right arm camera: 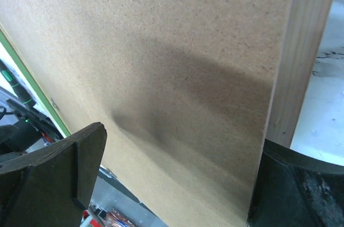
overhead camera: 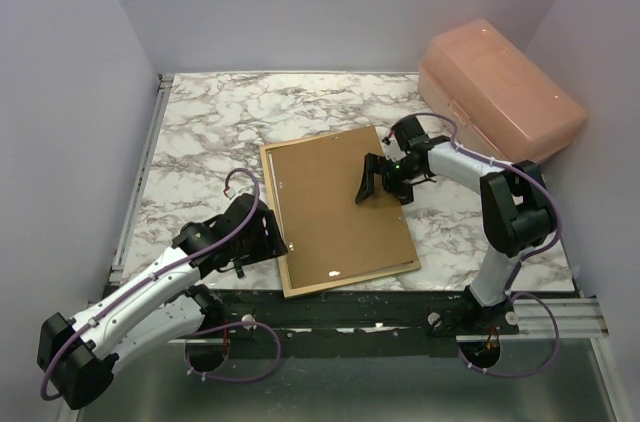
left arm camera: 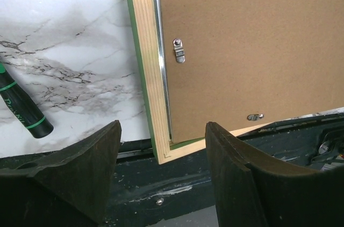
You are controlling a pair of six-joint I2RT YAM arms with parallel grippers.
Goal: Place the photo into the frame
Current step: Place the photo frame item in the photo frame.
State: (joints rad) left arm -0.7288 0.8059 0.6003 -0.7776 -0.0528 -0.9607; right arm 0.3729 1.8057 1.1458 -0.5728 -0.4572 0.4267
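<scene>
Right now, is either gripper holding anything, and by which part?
Nothing is held. The left gripper stands open at the corner of the frame without gripping it; the right gripper stands open over the backing board.

Mid table (overhead camera: 220,122): frame (left arm camera: 150,76) w/ board (overhead camera: 340,207) in it; box (overhead camera: 500,92) behind rt.

a white and grey marbled tabletop (overhead camera: 230,122) carried a plain brown backing board (overhead camera: 335,212), lying flat near its middle, with a small metal clip (left arm camera: 179,50) by one edge. a translucent pink lidded box (overhead camera: 500,92) sat at the far right corner. a black, green-banded handle (left arm camera: 21,110) lay on the marble, apart from the board.
</scene>
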